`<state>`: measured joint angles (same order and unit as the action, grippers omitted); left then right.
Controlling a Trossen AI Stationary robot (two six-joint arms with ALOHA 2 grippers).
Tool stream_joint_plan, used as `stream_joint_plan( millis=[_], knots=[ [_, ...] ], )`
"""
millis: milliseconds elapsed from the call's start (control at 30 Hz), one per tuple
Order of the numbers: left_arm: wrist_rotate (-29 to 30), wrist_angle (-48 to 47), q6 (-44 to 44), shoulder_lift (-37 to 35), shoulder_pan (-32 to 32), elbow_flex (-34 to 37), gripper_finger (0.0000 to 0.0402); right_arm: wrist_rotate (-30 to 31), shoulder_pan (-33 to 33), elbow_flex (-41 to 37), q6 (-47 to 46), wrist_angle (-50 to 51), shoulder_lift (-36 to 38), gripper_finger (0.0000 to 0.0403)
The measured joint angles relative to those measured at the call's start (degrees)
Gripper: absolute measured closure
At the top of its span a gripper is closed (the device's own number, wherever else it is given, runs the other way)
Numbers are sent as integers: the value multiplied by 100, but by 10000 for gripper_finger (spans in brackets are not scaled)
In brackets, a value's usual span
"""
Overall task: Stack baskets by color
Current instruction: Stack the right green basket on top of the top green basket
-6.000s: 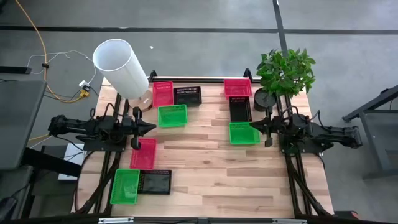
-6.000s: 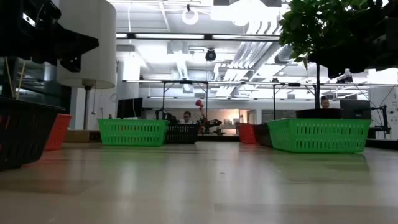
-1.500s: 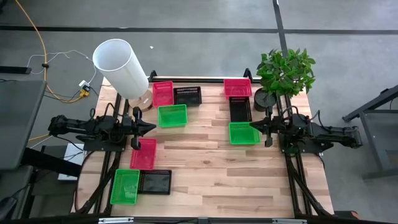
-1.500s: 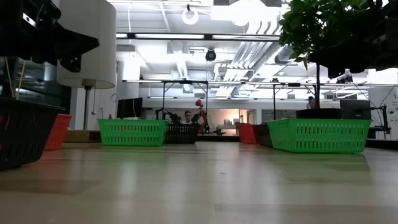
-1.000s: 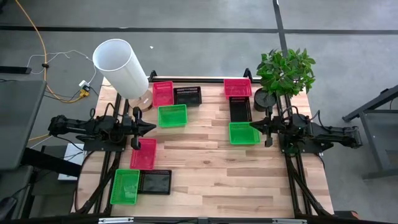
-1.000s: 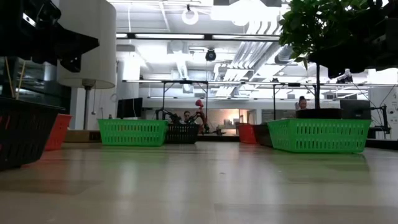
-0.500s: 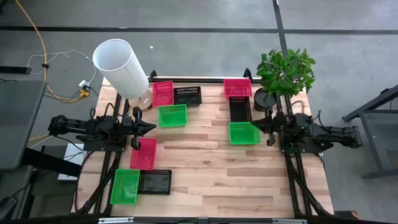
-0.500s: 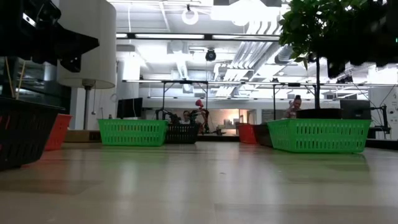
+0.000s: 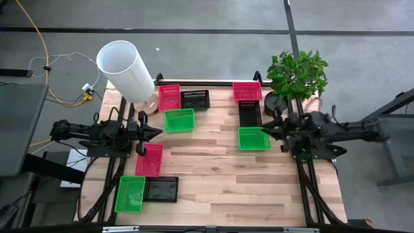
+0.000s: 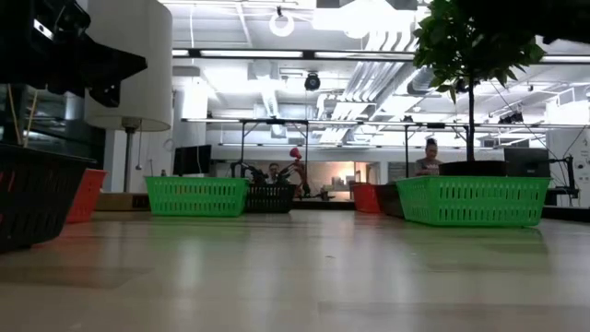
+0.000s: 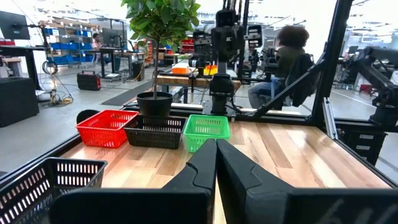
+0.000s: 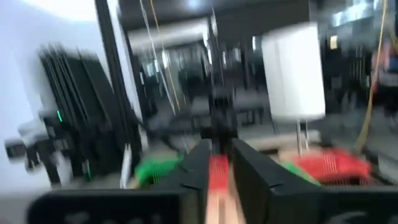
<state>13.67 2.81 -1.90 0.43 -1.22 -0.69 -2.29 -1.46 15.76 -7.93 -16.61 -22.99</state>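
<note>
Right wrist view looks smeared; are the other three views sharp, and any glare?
Right wrist view: motion-blurred, white cylinder and baskets streaked. Left wrist view: sharp, green basket crisp. High view: sharp, evenly lit. Low view: ceiling lights glare, near tabletop soft.

Two black robot arms (image 9: 90, 133) with boxy, jointed segments. Each ends in a gripper (image 11: 216, 163) with two smooth, tapered black fingers.

**Hidden, cropped and blurred**

The right wrist view is smeared throughout: ahead of its jaws, a green patch (image 12: 155, 168) and a red patch (image 12: 328, 163) are too blurred to identify. In the low view, a black mesh plastic basket (image 10: 37, 198) is cut off by the edge. In the left wrist view, another black mesh plastic basket (image 11: 43, 183) beside the jaws is cropped.
</note>
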Motion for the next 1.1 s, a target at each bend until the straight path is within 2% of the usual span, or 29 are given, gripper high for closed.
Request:
stream_joint_plan(
  millis=[100, 233, 400, 500, 800, 1000, 1100],
  knots=[
    [0, 1, 0, -2, 0, -1, 402, 216, -221, 760, 89, 1072, -759, 287],
    [0, 0, -2, -2, -2, -2, 402, 408, -451, 1841, -64, 3035, -1729, 241],
    [0, 0, 1, -2, 1, -2, 402, 730, -680, 2884, -614, 4979, -2770, 227],
    [0, 2, -1, -2, -2, -2, 401, 776, -777, 3278, -906, 5748, -3303, 226],
    [0, 0, 1, -2, -2, 0, 401, 797, -1005, 3533, -1016, 6665, -4609, 226],
    [0, 0, 1, -2, 1, -2, 401, 831, -1025, 3533, -799, 6528, -5451, 226],
    [0, 0, 0, -2, 0, -1, 402, 1079, -1025, 3537, -570, 6518, -5844, 226]
  ],
)
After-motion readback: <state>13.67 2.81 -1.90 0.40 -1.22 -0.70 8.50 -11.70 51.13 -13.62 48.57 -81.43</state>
